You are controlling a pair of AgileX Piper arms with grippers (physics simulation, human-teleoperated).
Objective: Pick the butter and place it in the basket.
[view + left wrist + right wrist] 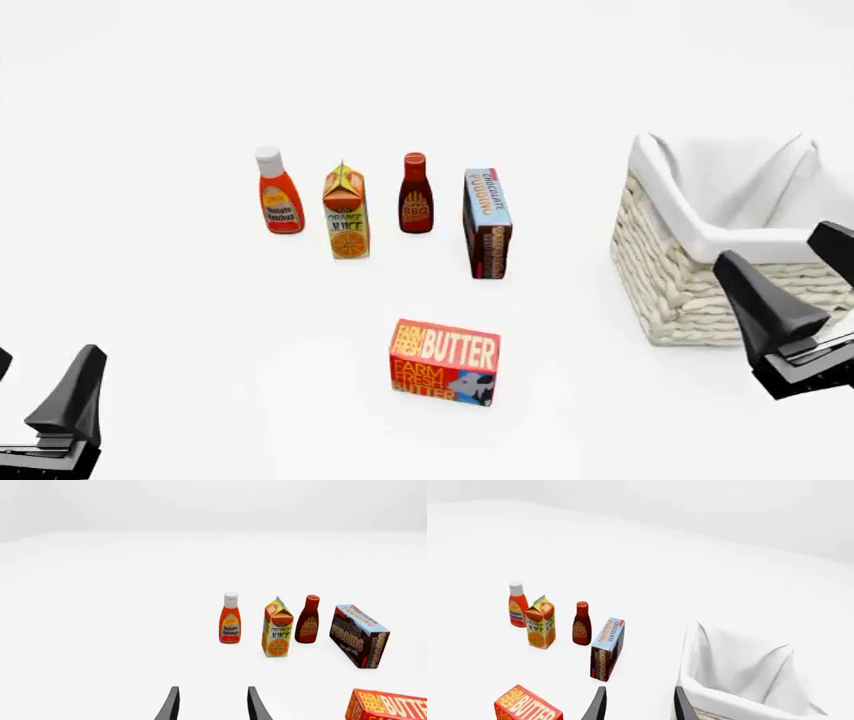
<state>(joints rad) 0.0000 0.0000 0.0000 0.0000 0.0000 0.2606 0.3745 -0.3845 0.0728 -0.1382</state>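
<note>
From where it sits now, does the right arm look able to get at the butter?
Probably yes. The butter stands alone on the table, nearer than the bottle row, and nothing lies between it and the open right gripper, which hovers by the basket.

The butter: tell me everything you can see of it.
The butter is a small rectangular red-orange box, seemingly cardboard, with yellow-white "FARM FRESH BUTTER" lettering and a blue patch showing a cow. It looks closed and rests alone on the white table, nearer the arms than the grocery row, left of the basket. Neither gripper touches it.
</note>
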